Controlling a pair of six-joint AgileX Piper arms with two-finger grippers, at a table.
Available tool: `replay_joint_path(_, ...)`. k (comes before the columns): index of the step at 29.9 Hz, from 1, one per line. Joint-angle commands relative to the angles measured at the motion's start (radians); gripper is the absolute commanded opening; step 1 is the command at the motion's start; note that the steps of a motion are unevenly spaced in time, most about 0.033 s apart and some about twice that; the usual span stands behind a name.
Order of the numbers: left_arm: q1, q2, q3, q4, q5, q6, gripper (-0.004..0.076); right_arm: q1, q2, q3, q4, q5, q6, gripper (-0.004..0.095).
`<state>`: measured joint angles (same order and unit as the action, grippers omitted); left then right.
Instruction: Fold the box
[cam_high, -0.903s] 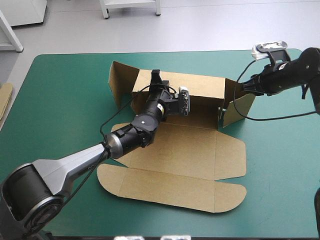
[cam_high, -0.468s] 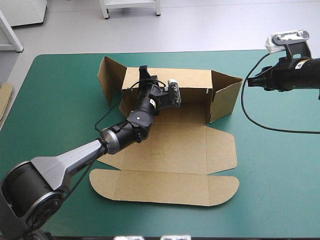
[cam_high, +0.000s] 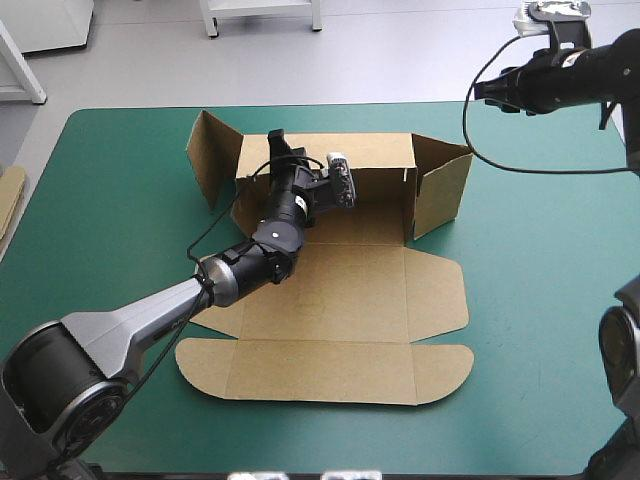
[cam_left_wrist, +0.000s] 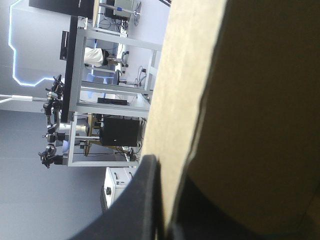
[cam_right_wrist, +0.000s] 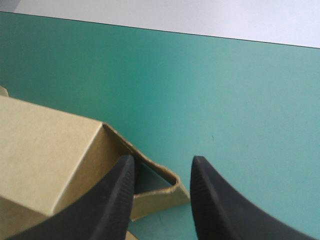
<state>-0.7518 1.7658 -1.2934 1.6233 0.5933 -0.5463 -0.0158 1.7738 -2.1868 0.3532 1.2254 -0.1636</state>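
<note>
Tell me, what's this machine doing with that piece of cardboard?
Two robot arms are folding a brown box out of a cut sheet. The left gripper is shut on the box's back wall, which stands upright with a flap raised at each end. The right gripper is open and holds nothing, up off the box's right end. The front panels lie flat on the teal-green cover.

Left end effector's (cam_high: 280, 148) far finger, seemingly hidden behind the box's (cam_high: 340, 300) raised wall.
</note>
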Motion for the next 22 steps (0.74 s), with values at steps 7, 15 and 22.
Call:
replay_joint_path(7, 0.002, -0.038, -0.021, -0.012, 0.024, -0.042, -0.0008, 0.001, 0.155, -0.127, 0.069, -0.040, 0.012, 0.0350)
replay_joint_path(15, 0.002, -0.038, -0.021, -0.012, 0.015, -0.042, -0.0008, 0.001, 0.258, -0.126, 0.061, -0.038, -0.001, 0.0350)
replay_joint_path(22, 0.002, -0.036, -0.021, -0.012, -0.019, -0.042, -0.0008, 0.001, 0.270, -0.108, 0.062, 0.021, -0.027, 0.0351)
